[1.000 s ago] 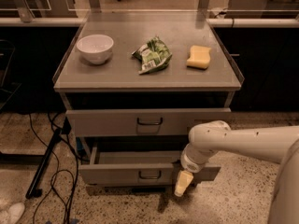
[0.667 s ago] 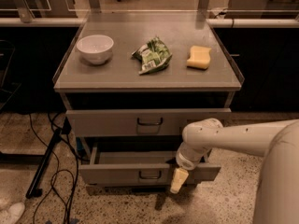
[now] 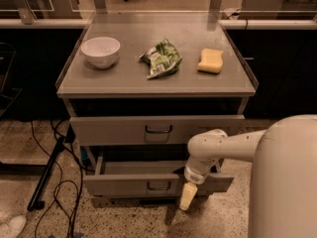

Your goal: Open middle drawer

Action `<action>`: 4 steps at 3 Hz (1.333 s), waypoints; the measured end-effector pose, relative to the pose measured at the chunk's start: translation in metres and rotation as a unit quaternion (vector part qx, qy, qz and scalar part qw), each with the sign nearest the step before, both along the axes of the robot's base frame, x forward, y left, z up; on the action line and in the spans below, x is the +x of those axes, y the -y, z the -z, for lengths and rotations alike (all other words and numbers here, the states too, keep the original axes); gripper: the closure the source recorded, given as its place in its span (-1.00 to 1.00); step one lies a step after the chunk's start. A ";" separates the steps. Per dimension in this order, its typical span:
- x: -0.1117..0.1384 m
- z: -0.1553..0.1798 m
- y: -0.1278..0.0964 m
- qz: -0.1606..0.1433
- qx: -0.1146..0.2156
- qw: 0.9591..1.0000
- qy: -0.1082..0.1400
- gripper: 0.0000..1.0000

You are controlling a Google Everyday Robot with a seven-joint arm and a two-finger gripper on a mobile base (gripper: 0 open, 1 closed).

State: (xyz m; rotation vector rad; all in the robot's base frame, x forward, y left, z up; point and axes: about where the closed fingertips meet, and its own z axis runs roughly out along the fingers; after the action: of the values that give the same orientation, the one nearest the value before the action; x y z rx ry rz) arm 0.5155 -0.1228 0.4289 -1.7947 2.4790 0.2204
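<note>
The middle drawer [image 3: 124, 184] is the lower of the two grey fronts that show. It stands pulled out a little, with its shallow tray [image 3: 143, 167] showing behind the front and a small dark loop handle [image 3: 158, 186] at centre. My gripper [image 3: 188, 197] hangs pointing down in front of this drawer's front, a little right of the handle and apart from it. The top drawer front [image 3: 114, 130] above is pushed in further. The lowest drawer is hidden under the middle one.
On the cabinet top [image 3: 129, 86] sit a white bowl [image 3: 100, 51], a green snack bag [image 3: 161, 59] and a yellow sponge [image 3: 211, 61]. Black cables [image 3: 54, 182] and a dark bar lie on the floor at the left. My white arm [image 3: 282, 177] fills the lower right.
My arm and gripper have shifted a little to the left along the middle drawer's front. The drawer itself looks unmoved.
</note>
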 end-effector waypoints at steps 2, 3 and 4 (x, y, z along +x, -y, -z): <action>-0.011 0.018 0.003 -0.010 0.003 1.000 -0.021 -1.00; -0.021 0.029 0.009 -0.007 0.008 0.999 -0.033 -1.00; -0.025 0.029 0.011 -0.006 0.011 0.999 -0.035 -1.00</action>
State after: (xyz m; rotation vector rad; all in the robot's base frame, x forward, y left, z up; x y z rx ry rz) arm 0.4902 -0.1341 0.3998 -1.8240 2.5020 0.3162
